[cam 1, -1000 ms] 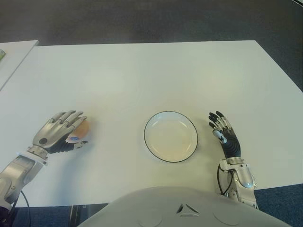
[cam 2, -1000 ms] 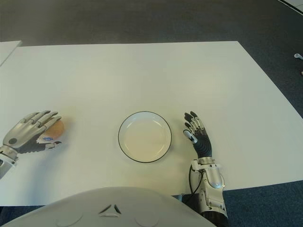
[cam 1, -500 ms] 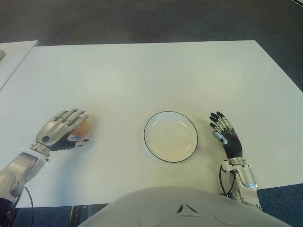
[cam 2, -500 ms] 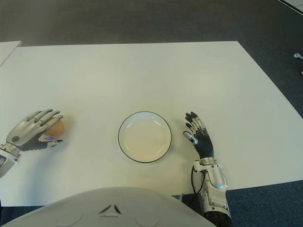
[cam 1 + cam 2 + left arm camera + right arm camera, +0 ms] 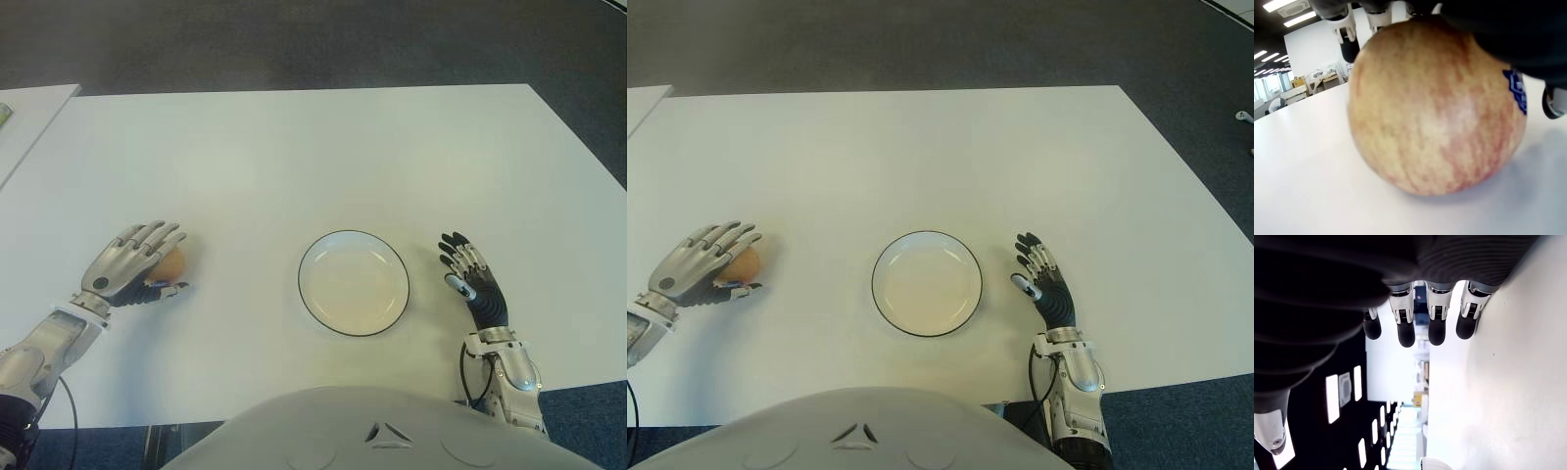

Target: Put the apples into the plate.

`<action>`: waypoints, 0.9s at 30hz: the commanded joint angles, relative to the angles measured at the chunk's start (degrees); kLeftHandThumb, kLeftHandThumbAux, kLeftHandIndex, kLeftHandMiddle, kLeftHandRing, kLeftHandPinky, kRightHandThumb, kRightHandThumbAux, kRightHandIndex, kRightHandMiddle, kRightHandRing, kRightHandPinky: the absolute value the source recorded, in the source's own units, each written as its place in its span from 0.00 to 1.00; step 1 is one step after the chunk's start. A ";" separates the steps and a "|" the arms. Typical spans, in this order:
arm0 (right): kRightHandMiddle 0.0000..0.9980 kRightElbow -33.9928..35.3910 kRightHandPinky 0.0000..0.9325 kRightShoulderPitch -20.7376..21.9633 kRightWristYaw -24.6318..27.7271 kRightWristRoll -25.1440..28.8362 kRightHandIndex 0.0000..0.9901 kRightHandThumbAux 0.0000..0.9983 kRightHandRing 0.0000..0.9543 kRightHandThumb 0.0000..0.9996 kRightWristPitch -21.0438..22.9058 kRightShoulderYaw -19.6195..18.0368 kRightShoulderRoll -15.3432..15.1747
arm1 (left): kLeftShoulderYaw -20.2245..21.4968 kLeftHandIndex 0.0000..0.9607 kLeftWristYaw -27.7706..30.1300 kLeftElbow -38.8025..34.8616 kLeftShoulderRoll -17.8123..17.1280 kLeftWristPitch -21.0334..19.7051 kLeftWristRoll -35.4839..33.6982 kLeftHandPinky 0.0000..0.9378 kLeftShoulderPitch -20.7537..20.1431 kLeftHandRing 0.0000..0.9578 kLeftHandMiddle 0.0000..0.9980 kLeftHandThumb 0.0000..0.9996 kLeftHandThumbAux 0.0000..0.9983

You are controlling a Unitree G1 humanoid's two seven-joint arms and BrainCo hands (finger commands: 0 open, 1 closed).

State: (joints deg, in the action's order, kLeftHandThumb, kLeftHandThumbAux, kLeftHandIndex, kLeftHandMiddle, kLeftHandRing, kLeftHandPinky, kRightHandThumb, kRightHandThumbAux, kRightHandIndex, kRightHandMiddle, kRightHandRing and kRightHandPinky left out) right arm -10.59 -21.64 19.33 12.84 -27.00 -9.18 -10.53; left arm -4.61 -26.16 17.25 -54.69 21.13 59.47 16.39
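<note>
One red-yellow apple (image 5: 173, 264) with a blue sticker sits on the white table (image 5: 294, 157), left of the plate. My left hand (image 5: 132, 264) lies over it, fingers stretched across its top and thumb by its near side, not curled tight. The left wrist view shows the apple (image 5: 1435, 107) still standing on the table under the palm. The white plate (image 5: 353, 284) with a dark rim is in the middle near me and holds nothing. My right hand (image 5: 470, 279) shows just right of the plate, fingers (image 5: 1436, 328) straight and spread, holding nothing.
A second white table's corner (image 5: 29, 113) shows at the far left. Dark carpet (image 5: 313, 39) lies beyond the table's far edge. The table's near edge runs under my right forearm.
My left hand has shifted slightly away from me over the apple, hiding its sticker in the eye views. My right hand has slid a little right and toward me, away from the plate.
</note>
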 commanded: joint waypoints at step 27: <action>0.13 -2.55 0.10 -2.44 1.63 1.95 0.05 0.56 0.10 0.22 2.38 -2.17 -0.11 | -11.98 0.10 -4.51 12.39 2.29 -5.61 0.10 0.11 -6.53 0.04 0.06 0.33 0.31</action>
State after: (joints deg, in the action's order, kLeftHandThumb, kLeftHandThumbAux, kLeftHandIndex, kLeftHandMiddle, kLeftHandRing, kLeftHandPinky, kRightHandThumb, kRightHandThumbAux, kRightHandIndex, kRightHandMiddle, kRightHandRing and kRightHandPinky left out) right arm -10.63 -22.25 20.47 14.68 -26.99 -11.32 -10.72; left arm -13.82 -32.39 26.36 -54.08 16.66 58.71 8.14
